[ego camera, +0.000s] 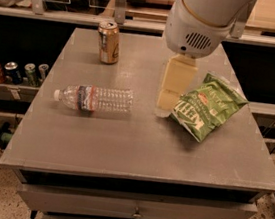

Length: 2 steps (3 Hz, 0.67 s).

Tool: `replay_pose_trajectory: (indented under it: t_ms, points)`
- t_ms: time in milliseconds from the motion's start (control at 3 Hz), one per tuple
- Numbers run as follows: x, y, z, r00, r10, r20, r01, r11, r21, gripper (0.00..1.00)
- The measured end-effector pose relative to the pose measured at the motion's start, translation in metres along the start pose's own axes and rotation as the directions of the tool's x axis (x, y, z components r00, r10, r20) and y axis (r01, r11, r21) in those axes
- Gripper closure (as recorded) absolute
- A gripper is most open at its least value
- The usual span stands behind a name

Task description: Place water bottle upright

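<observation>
The water bottle (pixel 94 99) lies on its side on the grey table (pixel 123 140), left of centre, white cap pointing left, with the blue, red and white label near the cap end. My gripper (pixel 165 102) hangs from the white arm (pixel 200 19) over the middle of the table, to the right of the bottle's base and apart from it. It holds nothing that I can see.
A gold drink can (pixel 109 42) stands upright at the back left of the table. A green chip bag (pixel 206 106) lies right of the gripper. Several cans (pixel 16 72) stand on a low shelf left of the table. A glass barrier runs behind.
</observation>
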State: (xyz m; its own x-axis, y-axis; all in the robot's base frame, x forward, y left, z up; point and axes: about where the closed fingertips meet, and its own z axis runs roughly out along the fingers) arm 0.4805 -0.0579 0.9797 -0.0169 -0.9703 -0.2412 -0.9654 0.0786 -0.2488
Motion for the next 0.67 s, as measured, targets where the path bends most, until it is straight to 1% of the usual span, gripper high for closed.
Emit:
replay_pose_trajectory:
  t_ms: [333,667]
  points:
    - [-0.043,-0.007,0.022,0.999,-0.032,0.026,0.033,0.9987,-0.038,0.0]
    - [-0.078,-0.011,0.052,0.998,-0.045,0.045,0.049,0.9955,-0.081,0.0]
